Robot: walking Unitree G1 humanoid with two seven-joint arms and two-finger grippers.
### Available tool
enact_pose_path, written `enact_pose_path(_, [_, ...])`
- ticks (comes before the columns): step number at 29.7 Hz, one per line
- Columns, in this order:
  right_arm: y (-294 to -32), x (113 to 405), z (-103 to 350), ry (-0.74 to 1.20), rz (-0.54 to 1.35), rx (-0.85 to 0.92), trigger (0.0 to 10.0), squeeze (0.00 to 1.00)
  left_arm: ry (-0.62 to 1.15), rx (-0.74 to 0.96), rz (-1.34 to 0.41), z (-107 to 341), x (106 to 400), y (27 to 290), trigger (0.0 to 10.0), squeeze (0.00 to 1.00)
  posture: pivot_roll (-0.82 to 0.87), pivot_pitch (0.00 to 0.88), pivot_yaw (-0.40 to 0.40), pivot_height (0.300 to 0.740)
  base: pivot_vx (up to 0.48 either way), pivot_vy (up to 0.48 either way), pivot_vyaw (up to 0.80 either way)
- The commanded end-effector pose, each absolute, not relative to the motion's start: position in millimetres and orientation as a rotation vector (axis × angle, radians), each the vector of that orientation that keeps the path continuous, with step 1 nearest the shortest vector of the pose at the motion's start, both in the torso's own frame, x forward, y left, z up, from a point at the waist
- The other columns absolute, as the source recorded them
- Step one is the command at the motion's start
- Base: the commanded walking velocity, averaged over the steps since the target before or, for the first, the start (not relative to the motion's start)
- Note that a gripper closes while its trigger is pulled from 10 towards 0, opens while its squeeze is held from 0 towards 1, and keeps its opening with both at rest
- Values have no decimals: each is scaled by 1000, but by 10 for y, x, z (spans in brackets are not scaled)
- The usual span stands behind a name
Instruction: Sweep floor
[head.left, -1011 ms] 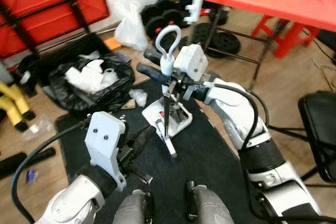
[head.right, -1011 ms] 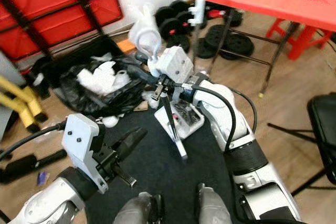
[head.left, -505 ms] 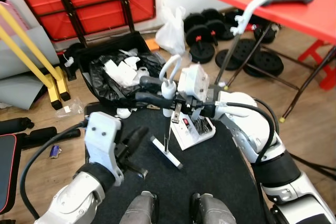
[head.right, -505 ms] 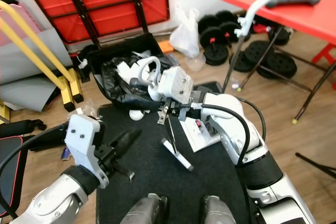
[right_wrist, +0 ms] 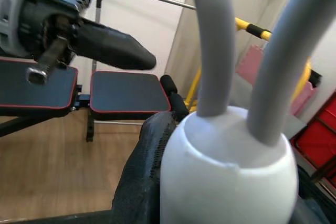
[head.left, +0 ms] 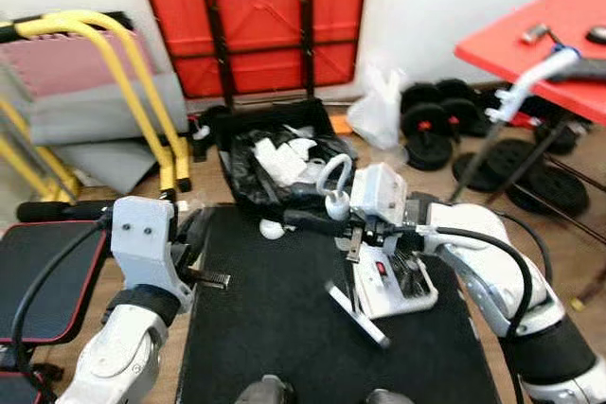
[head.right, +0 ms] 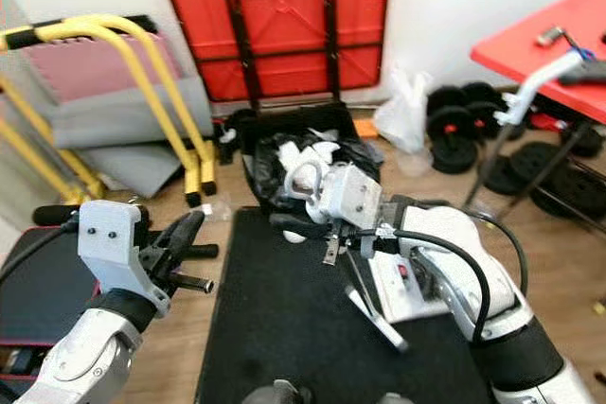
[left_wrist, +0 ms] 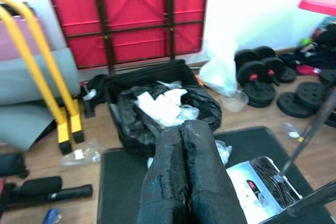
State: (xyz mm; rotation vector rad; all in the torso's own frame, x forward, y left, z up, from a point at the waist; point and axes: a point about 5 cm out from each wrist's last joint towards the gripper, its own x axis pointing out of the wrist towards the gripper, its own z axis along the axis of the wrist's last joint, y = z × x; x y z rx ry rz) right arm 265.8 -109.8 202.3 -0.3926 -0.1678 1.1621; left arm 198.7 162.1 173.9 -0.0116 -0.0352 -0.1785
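Note:
My right gripper [head.left: 301,220] is shut on the white handle [head.left: 333,202] of a sweeping tool, just below its grey loop. A thin pole runs from the handle down to a narrow white bar [head.left: 358,302] lying on the black mat [head.left: 265,328]. Beside the bar lies a white dustpan [head.left: 398,283] with dark bristles in it. In the right wrist view the handle [right_wrist: 226,166] sits against one black finger [right_wrist: 139,177]. My left gripper [head.right: 189,226] hovers over the mat's left edge, its fingers [left_wrist: 184,145] pressed together with nothing between them.
A black bin [head.left: 284,153] lined with a bag of white paper stands just beyond the mat. Behind it lean a red folded table [head.left: 256,16] and a yellow frame [head.left: 123,63]. Weights [head.left: 431,134], a white bag [head.left: 379,115] and a red table [head.left: 540,44] are right; a black bench [head.left: 38,281] left.
The whole view has swung left and lifted, bringing the bin and red panel to the middle. My right gripper still holds the handle. The left gripper has come over the mat's left edge.

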Motion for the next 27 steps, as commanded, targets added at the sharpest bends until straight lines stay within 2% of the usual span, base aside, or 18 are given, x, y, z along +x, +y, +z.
enact_pose_path(1, [-1107,2625,2144,-227,1144,-413,10000,0,-19,-27,-124,1703,1979,1664,10000,0,-81,22,20,740,0,0,800])
enact_pose_path(14, [-1118,2543,2081,-204,1101,-371,10000,0,28,-49,-179,1548,1906,1504,10000,0,-93,17,19,740,0,0,800])
enact_pose_path(21, [-1123,2524,2046,-192,1085,-362,10000,0,1,-25,-156,1558,1948,1536,10000,0,-102,0,20,740,0,0,800])
enact_pose_path(27, [-1168,2619,2063,-197,1060,-389,10000,0,-38,18,-121,1592,2017,1584,10000,0,-93,0,17,740,0,0,800])
